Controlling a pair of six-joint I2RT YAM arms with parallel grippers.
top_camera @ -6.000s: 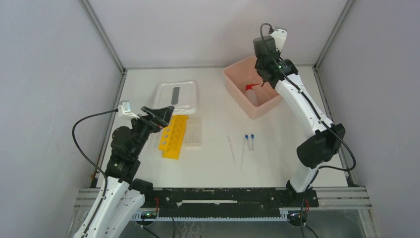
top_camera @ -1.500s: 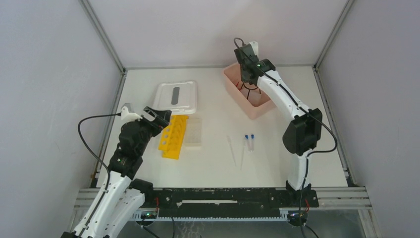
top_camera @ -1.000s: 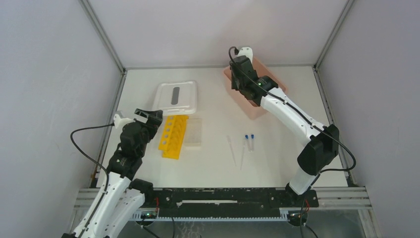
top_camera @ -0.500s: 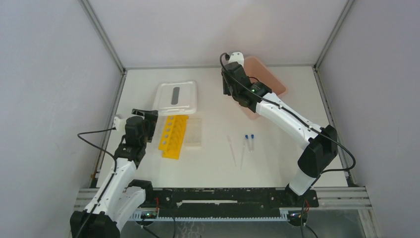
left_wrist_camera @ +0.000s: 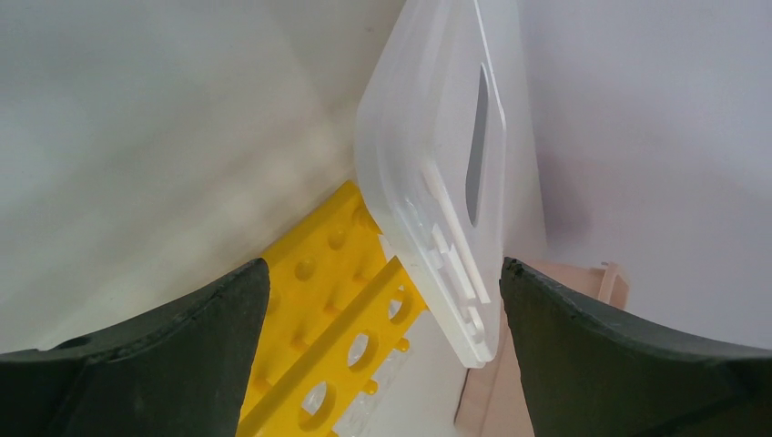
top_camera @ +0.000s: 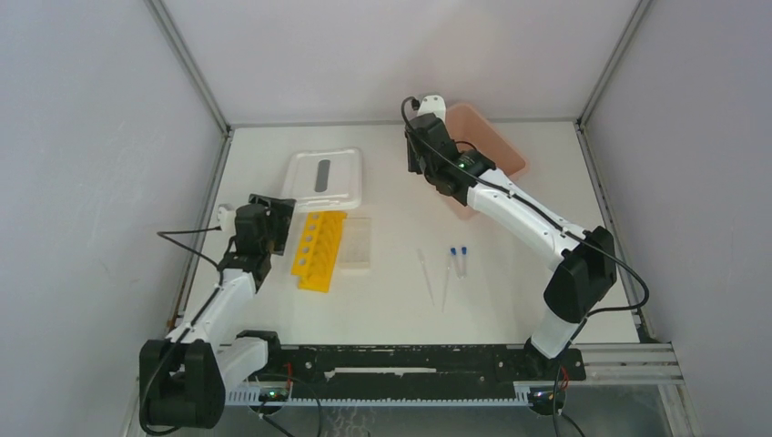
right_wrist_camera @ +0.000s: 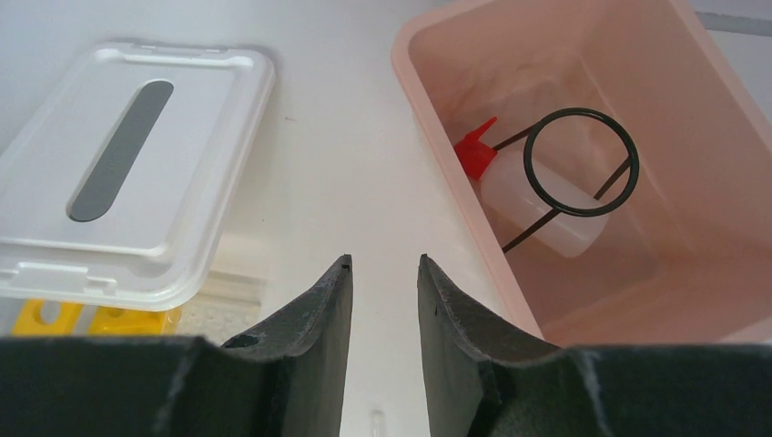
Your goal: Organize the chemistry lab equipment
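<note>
L jaws were seen wide open, empty, 10 o'clock of yellow rack [top_camera: 320,248]; R jaws part-open, empty, 9 o'clock of tub [top_camera: 499,137].

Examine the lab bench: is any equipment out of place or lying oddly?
The squeeze bottle lies on its side in the pink tub, with a black wire ring over it. Two blue-capped tubes and two droppers lie loose on the table, outside the yellow rack and the clear grid rack.
</note>
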